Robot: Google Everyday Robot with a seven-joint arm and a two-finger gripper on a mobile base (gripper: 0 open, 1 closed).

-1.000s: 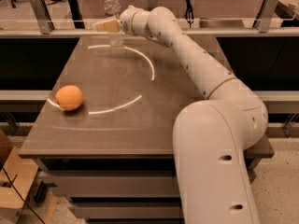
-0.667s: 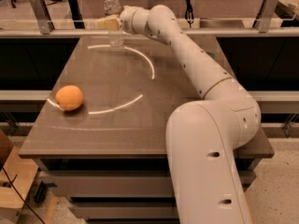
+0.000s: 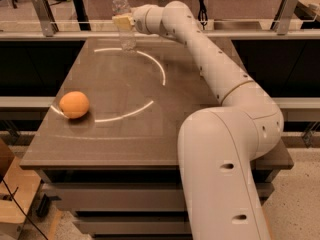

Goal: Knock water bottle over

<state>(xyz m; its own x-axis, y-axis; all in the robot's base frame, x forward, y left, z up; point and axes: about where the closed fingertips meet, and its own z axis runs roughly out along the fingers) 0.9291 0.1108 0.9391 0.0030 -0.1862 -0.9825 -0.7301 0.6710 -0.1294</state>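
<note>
Counter (image 3: 125, 139): brown, flat-topped, fills the middle of the view; its top shows pale glare near the front.

Arm (image 3: 220, 74): cream-white, with a thick base segment at about 5 o'clock on the counter; it bends at an elbow at about 3 o'clock, then reaches across the top toward 12 o'clock.

White arc (image 3: 159, 66): a thin curved line on the counter top that sweeps from the 12 o'clock side round through the centre toward 8 o'clock, with a break in it.

Water bottle (image 3: 120, 4): clear, ribbed, with a white cap; it stands upright at the far edge of the counter, at about 12 o'clock and a little to the 11 o'clock side, just beside the far end of the arc.

Orange (image 3: 74, 104): round, resting on the counter at about 9 o'clock near the edge, on the arc's lower end and well apart from the water bottle.

Gripper (image 3: 123, 21): pale yellowish tip at the end of the arm, at 12 o'clock, level with the middle of the water bottle and overlapping it. Contact looks likely, but whether it is open or closed cannot be told.
</note>
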